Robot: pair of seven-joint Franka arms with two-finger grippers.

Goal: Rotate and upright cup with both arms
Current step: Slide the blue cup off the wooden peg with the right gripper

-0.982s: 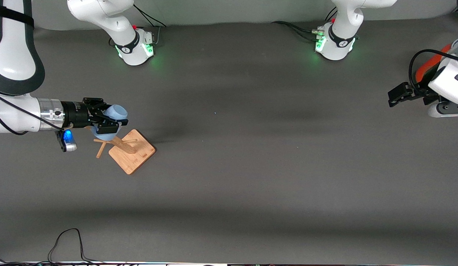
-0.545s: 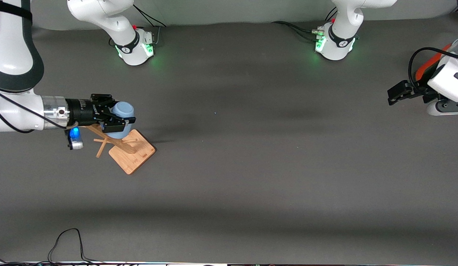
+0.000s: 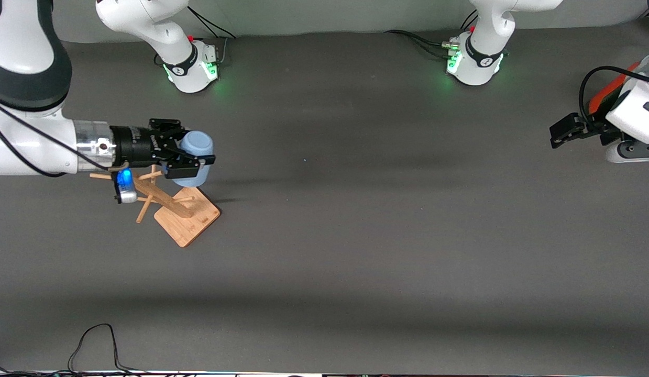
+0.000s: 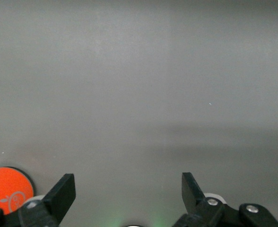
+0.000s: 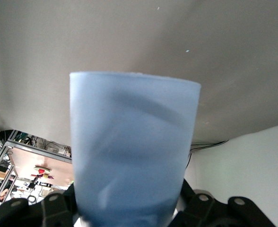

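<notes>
The right gripper [image 3: 190, 159] is closed on the cup [image 3: 194, 157], with one black finger on each side of the cup wall. The cup is held in the air, clear of the table [image 3: 355, 251], above the edge of the wooden stand [image 3: 185, 217] at the right arm's end of the table. In the front view the closed base of the cup faces up toward the camera and the body extends downward from it, so the cup is inverted or close to it. The fingers [image 3: 185, 168] grip the cup across its body, and the cup sticks out sideways from between the fingers.

In the right wrist view the cup [image 5: 132, 151] fills the centre of the frame, with the gripper body visible at each side of the end nearest the camera.

The wooden stand consists of a square base with a leaning post and thin pegs. The cup does not touch any peg.

The left gripper [image 3: 564, 132] waits at the left arm's end of the table, above the table surface. Its fingers [image 4: 61, 194] are spread fully apart and hold nothing. An orange disc [image 4: 6, 189] is visible beside them in the left wrist view.
</notes>
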